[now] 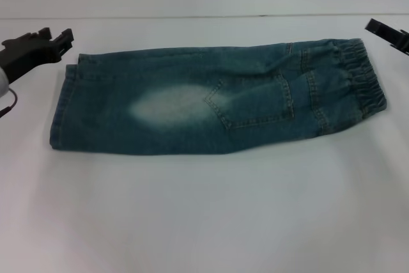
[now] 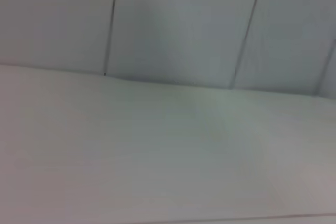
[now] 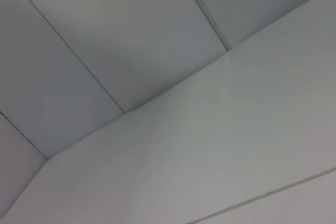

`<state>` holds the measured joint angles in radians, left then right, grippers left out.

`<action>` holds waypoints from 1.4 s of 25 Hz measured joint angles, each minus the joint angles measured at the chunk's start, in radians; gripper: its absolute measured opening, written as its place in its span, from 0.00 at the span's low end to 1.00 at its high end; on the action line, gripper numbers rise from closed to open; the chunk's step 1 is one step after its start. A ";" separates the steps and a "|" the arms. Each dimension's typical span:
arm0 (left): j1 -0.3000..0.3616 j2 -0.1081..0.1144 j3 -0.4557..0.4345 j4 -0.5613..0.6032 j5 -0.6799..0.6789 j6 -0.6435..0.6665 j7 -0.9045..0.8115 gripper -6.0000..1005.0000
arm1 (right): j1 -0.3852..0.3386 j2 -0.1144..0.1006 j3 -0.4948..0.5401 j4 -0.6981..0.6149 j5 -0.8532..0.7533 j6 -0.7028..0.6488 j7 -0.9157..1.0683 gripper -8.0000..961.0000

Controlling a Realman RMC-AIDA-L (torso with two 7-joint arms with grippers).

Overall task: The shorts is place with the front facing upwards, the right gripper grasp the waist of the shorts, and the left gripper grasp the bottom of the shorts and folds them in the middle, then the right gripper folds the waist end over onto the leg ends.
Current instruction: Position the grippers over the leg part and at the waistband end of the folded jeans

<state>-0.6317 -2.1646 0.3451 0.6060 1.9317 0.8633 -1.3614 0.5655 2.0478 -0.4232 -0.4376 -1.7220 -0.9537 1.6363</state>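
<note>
A pair of blue denim shorts (image 1: pixel 217 97) with a faded pale patch and a stitched pocket is lying flat across the white table (image 1: pixel 204 215), already folded lengthwise so one leg is sitting on top of the other. The gathered elastic waistband (image 1: pixel 364 78) is pointing toward the right side of the scene, and the hemmed leg ends (image 1: pixel 64 107) are lying at the left. The black left gripper (image 1: pixel 56 39) is hovering at the far left, just beside the far corner of the leg ends and apart from the cloth, holding nothing; its fingers are standing a little apart. The black right gripper (image 1: pixel 386 32) is showing only partly at the far right edge, near the waistband and not touching it, and whether it is open or closed I cannot tell. Both wrist views are showing only the bare white table surface and the pale panelled wall (image 2: pixel 184 24) behind it
</note>
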 joint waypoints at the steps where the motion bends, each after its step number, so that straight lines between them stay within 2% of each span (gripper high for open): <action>1: 0.013 0.000 0.000 0.014 0.000 0.042 -0.013 0.27 | -0.016 0.002 -0.002 -0.017 -0.003 -0.023 -0.004 0.60; 4: 0.048 0.000 0.000 0.045 0.000 0.180 -0.030 0.40 | -0.073 0.004 -0.023 -0.068 -0.034 -0.100 -0.014 0.67; 7: 0.077 -0.001 0.000 0.059 0.000 0.286 -0.031 0.64 | -0.106 0.000 -0.044 -0.079 -0.055 -0.132 -0.014 0.75; 12: 0.093 -0.005 0.000 0.032 0.000 0.339 -0.021 0.83 | -0.125 -0.002 -0.081 -0.080 -0.064 -0.108 -0.017 0.88; 16: 0.093 -0.006 0.016 0.008 0.001 0.339 -0.009 0.83 | -0.102 -0.003 -0.086 -0.080 -0.104 -0.068 0.001 0.97; 22: 0.085 -0.006 0.053 -0.022 0.000 0.330 0.007 0.83 | -0.037 -0.010 -0.094 -0.069 -0.202 -0.024 0.054 0.97; 29: 0.080 -0.006 0.094 -0.046 -0.002 0.316 0.032 0.83 | 0.013 -0.002 -0.103 -0.065 -0.277 -0.002 0.111 0.97; 35: 0.075 -0.007 0.104 -0.050 -0.002 0.316 0.032 0.83 | 0.022 -0.010 -0.123 -0.065 -0.312 -0.008 0.155 0.87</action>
<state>-0.5566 -2.1712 0.4495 0.5563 1.9301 1.1791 -1.3295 0.5879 2.0374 -0.5467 -0.5031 -2.0337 -0.9618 1.7917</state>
